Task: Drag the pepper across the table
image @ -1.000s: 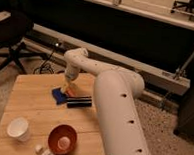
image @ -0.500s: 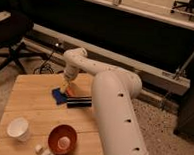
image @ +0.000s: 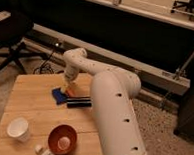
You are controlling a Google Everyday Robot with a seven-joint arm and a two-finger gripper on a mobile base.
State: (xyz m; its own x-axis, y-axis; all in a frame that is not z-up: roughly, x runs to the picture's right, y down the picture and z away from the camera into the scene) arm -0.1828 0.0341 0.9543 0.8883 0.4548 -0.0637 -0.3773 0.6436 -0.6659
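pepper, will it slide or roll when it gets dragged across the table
The pepper looks small and elongated, so it is probably light and may pivot or roll rather than slide straight. It lies close to the blue block and black bar, so it could nudge them. The gripper is just above it.

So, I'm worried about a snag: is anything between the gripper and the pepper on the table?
Nothing visible does. The gripper, open, sits just above the pepper. The blue block lies close beside the pepper and the black bar lies just nearer the camera; either could hinder a drag toward it.
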